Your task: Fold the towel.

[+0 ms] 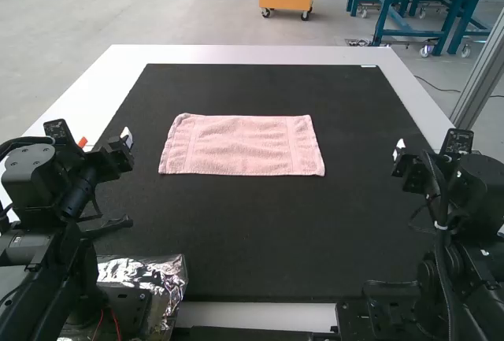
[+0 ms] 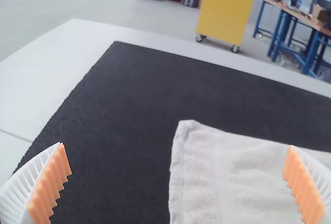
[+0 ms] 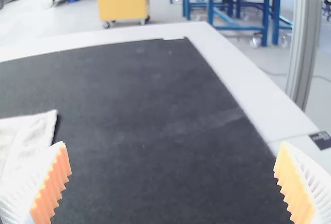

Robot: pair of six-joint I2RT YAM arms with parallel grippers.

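Black mat [image 1: 252,231], pink towel [image 1: 242,146], seemingly flat.

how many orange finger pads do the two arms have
4. Two orange pads face each other on the left tool, off the towel's left side; two are on the right tool, off its right.

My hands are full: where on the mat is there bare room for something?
Widest on the mat between the towel and the robot's side; a strip runs beyond the towel, another between it and the right arm. Crowded: the near left corner, with the left arm and crinkled foil, and the near right, by the right arm.
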